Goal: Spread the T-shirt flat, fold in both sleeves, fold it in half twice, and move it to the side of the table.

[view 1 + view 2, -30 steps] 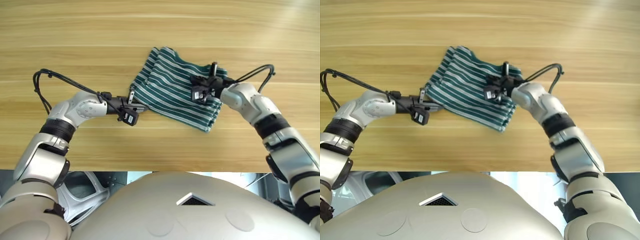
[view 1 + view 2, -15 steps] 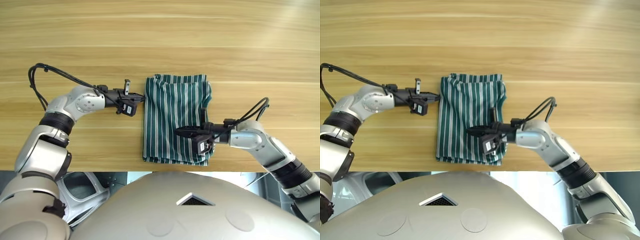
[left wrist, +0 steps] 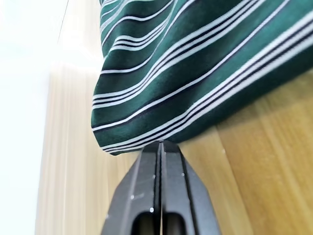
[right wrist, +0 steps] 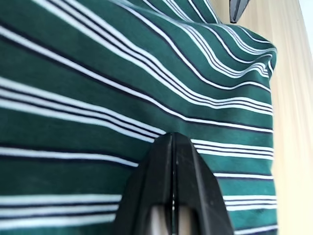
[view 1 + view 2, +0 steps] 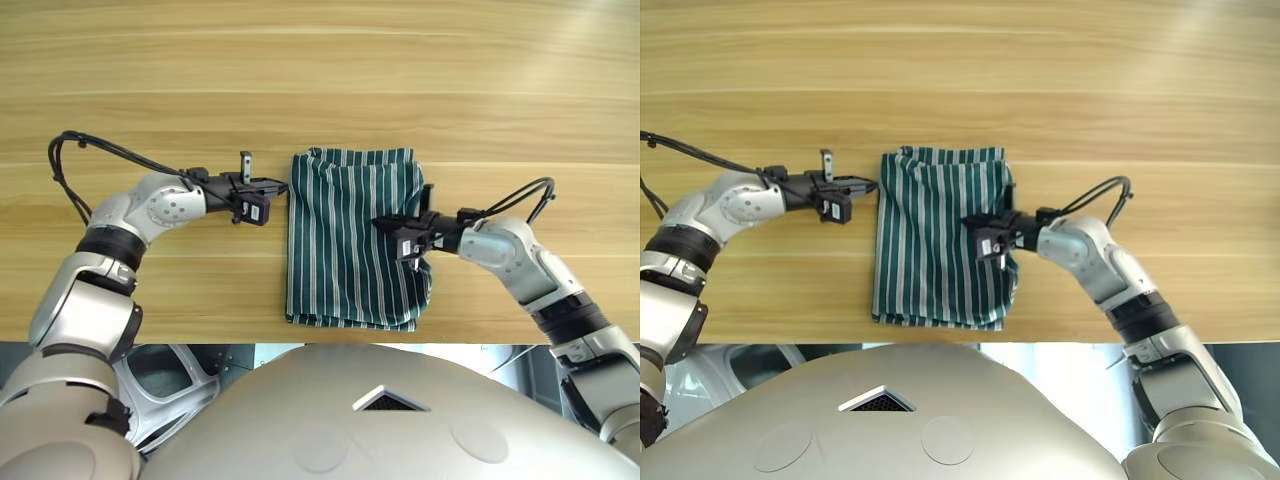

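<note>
Since half a second ago the right gripper (image 5: 380, 222) has gone from the near right corner of the T-shirt (image 5: 340, 250) up to the middle of its right side, while the T-shirt has stayed in place; this one T-shirt lies folded as a tall rectangle on the table (image 5: 320, 80), between the two grippers; the right gripper's fingers are pressed together, over the cloth; the left gripper (image 5: 278, 187) is also clenched, with nothing in it, its tip touching the shirt's far left corner.
</note>
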`<state>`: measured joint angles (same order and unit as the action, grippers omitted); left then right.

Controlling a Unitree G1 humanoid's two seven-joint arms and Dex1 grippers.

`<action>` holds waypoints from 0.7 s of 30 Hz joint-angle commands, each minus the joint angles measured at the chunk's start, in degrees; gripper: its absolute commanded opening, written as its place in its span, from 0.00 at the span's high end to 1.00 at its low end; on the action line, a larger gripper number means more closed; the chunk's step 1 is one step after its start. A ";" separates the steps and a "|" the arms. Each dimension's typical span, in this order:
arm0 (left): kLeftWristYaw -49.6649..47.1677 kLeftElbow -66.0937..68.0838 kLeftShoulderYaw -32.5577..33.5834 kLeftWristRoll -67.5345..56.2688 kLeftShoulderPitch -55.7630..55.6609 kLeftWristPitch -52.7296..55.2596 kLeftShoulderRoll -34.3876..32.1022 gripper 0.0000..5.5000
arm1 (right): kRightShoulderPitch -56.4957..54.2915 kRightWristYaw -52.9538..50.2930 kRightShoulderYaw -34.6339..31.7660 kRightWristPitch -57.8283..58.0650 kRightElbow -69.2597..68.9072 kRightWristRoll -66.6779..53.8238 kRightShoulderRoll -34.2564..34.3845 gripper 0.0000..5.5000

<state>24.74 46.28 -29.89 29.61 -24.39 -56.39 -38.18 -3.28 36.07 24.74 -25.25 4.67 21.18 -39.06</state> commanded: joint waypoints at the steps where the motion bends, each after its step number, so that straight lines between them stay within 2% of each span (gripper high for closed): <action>1: 5.46 -2.26 2.06 -6.92 2.97 -0.71 -3.38 1.00 | -1.16 -0.59 -8.67 0.65 -2.56 -9.95 -0.65 1.00; 2: 7.96 -3.60 2.95 -11.17 3.73 -1.11 -4.74 1.00 | -1.06 -0.29 -10.76 0.23 -3.01 -12.95 -0.85 0.96; 7: 18.30 -10.04 7.77 -30.56 7.46 -1.50 -10.69 0.86 | 0.98 4.11 -19.39 -0.71 -4.56 -27.02 -3.00 0.81; 11: 29.20 -21.63 8.02 -44.24 14.66 1.60 -16.69 0.73 | 3.86 7.63 -23.88 -2.07 -0.17 -28.35 -7.16 0.67; 14: 36.91 -31.53 7.77 -51.06 20.33 5.29 -21.48 0.64 | 9.18 11.33 -24.19 -2.14 -0.44 -26.46 -11.33 0.57; 17: 41.41 -38.66 8.84 -54.68 24.10 8.34 -23.85 0.57 | 13.21 14.57 -23.74 -2.66 -2.33 -25.58 -13.80 0.48; 21: 44.99 -42.02 8.66 -49.09 26.98 10.53 -25.20 0.43 | 20.07 20.31 -24.46 -3.79 -7.53 -29.26 -16.86 0.34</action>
<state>68.41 5.65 -21.42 -22.28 1.68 -47.05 -62.13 14.74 54.02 0.70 -28.34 -0.48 -5.92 -54.05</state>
